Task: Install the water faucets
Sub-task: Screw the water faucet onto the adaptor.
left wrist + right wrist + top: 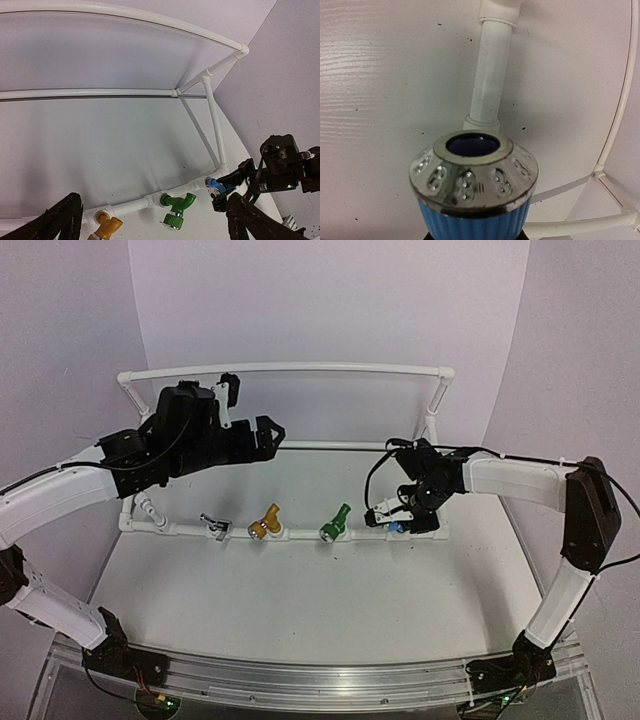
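The right gripper [393,516] is clenched on the blue faucet [397,528] at the right end of the front pipe [300,536]. The left gripper [272,437] hangs released above the tabletop [300,600], near its far edge.

We see a white table [300,590] with a faintly grained, lightly speckled top. A white PVC pipe frame [300,368] rests directly on it. The frame's front pipe lies across the surface and its rear section rises behind. A silver faucet [216,526], yellow faucet [266,524], green faucet [335,524] and blue faucet [398,528] sit along that front pipe, low over the tabletop. We cannot tell whether they touch it. An aluminium rail [320,680] runs along the near edge.
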`<state>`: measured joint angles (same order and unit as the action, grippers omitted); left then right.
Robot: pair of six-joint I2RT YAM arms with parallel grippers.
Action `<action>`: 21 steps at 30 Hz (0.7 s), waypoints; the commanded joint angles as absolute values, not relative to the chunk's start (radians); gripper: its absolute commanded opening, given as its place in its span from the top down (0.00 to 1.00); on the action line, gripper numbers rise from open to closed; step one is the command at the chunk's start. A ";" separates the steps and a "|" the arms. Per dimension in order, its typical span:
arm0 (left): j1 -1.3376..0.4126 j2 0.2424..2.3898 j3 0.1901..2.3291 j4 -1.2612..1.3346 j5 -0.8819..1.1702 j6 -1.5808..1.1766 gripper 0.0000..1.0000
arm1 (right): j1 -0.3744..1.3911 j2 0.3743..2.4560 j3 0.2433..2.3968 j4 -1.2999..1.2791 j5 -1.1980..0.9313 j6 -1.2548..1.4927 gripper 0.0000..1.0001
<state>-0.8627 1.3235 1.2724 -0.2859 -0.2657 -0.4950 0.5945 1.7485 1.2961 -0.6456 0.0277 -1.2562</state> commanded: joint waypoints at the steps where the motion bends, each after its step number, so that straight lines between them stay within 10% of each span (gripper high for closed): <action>1: -0.857 1.325 1.331 -0.252 -0.270 -0.486 0.00 | 0.570 1.771 1.296 -0.692 0.073 -1.136 1.00; 21: -0.857 1.317 1.314 -0.238 -0.285 -0.510 0.00 | 0.570 1.761 1.272 -0.684 0.037 -0.881 1.00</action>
<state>-0.8627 1.3254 1.2770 -0.2855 -0.2661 -0.4987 0.5931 1.7485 1.2953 -0.6364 0.0240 -0.9802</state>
